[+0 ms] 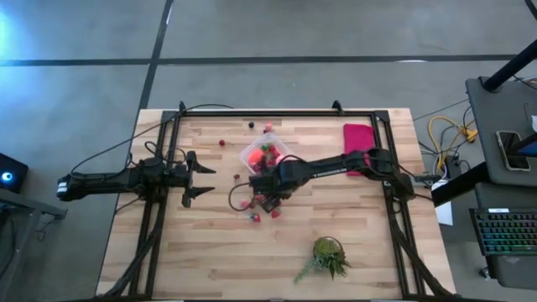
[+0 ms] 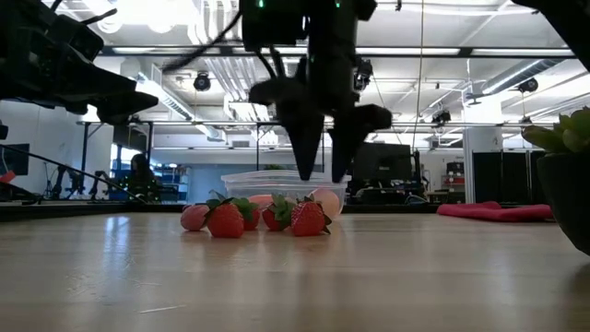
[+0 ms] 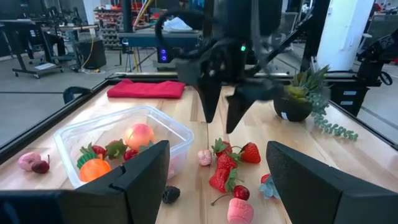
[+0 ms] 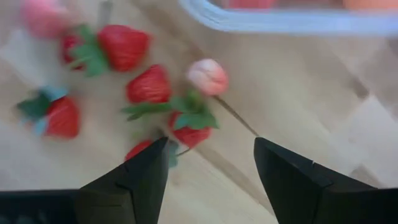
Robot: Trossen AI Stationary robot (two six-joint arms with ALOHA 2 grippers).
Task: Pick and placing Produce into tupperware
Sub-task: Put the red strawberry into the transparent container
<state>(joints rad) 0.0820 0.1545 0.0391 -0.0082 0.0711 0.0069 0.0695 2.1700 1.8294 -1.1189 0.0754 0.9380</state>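
A: What does the overhead panel show?
B: A wooden worktop (image 1: 210,252) with a clear plastic container (image 1: 252,151) near its middle, already holding several toy fruits, among them an orange piece (image 3: 93,169) and a peach-coloured one (image 3: 138,134).

A: Where is the right end effector (image 1: 270,200)?
B: Just beside the container, above a loose cluster of strawberries (image 4: 149,85) and a small pink berry (image 4: 208,76) lying on the wood. Its fingers point downward and stand apart, with nothing between them.

A: And the left end effector (image 1: 200,179)?
B: Well apart from the container toward the left edge, fingers spread wide and gripping nothing.

A: What else lies on the worktop?
B: A folded magenta cloth (image 1: 359,136) beyond the container toward the right, a potted green plant (image 1: 327,254) near the front edge, and a few stray berries (image 1: 222,143) on the wood behind the container.

A: How does the table-level panel read?
B: The strawberries (image 2: 267,218) lie in front of the container (image 2: 238,183), and the dark fingers (image 2: 304,138) hang above them without touching.
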